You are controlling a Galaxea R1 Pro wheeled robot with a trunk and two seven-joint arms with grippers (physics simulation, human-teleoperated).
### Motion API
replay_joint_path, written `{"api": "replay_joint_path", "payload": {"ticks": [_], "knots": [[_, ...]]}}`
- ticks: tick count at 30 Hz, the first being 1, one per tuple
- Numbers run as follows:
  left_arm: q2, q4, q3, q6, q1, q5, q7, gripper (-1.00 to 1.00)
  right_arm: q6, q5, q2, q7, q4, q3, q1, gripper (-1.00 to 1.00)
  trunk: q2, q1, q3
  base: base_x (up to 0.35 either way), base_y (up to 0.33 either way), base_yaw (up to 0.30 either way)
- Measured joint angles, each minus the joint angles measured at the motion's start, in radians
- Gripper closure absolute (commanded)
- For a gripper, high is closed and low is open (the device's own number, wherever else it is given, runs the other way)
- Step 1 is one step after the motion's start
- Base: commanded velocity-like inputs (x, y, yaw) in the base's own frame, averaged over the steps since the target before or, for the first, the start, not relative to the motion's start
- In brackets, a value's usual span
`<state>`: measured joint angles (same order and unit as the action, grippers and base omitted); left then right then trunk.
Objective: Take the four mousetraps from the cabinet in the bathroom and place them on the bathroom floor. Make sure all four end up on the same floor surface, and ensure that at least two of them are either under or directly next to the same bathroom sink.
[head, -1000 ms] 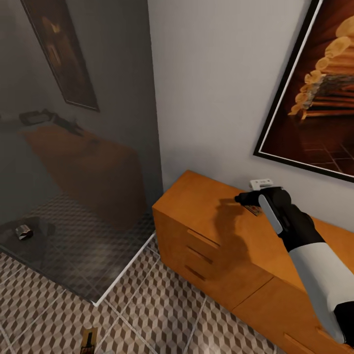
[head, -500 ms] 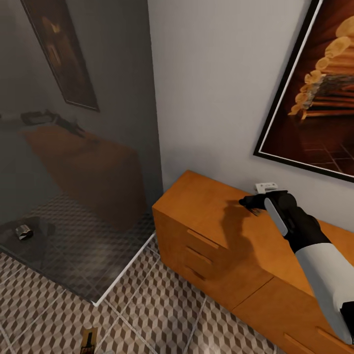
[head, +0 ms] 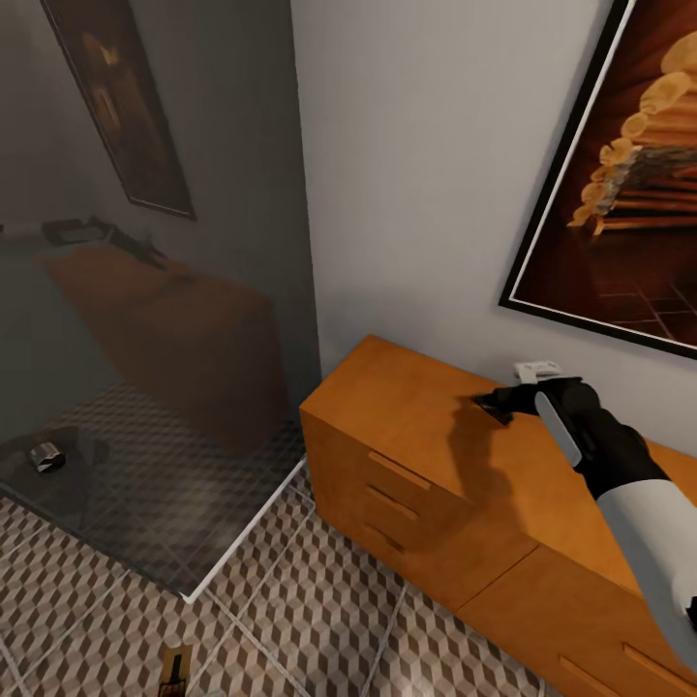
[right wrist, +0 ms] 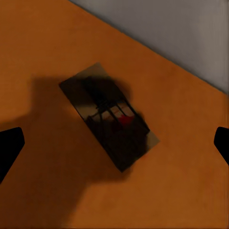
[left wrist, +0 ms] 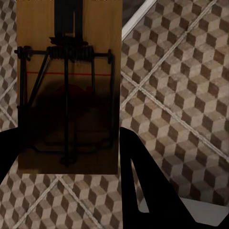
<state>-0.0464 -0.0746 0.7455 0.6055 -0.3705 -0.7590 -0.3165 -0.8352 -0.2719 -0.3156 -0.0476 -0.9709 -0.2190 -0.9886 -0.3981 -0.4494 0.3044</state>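
Observation:
My right gripper (head: 491, 403) hovers low over the top of the orange-brown cabinet (head: 397, 402), near the wall. In the right wrist view it (right wrist: 114, 143) is open, and its fingertips (right wrist: 9, 148) stand far apart on either side of a mousetrap (right wrist: 107, 117) lying flat on the wood. My left gripper (left wrist: 67, 138) is shut on another mousetrap (left wrist: 67, 86), held above the cube-patterned bathroom floor (left wrist: 181, 95). This tan trap (head: 176, 668) sits at the bottom edge of the head view. The sink is out of view.
A small white part of my right gripper shows over the cabinet by the wall. A framed picture (head: 620, 194) hangs above it. A dark glass panel (head: 145, 290) with a white base strip (head: 247, 528) stands left of the cabinet. Tiled floor (head: 319, 620) spreads in front.
My right arm has shifted to the right and closer to the wall over the cabinet top. The gripper now covers the trap in the head view. The camera has not moved.

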Motion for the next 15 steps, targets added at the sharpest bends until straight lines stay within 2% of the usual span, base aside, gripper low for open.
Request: {"api": "replay_joint_path", "payload": {"ticks": [7, 15], "knots": [[0.000, 0.000, 0.000, 0.000, 0.000, 0.000, 0.000, 1.00, 0.041, -0.006, -0.013, 0.065, 0.031, 0.000, 0.000, -1.00, 0.000, 0.000, 0.000, 0.000, 0.000, 0.000], [0.000, 0.000, 0.000, 0.000, 0.000, 0.000, 0.000, 1.00, 0.050, 0.002, -0.017, 0.085, 0.038, -0.001, 0.000, -1.00, 0.000, 0.000, 0.000, 0.000, 0.000, 0.000]]}}
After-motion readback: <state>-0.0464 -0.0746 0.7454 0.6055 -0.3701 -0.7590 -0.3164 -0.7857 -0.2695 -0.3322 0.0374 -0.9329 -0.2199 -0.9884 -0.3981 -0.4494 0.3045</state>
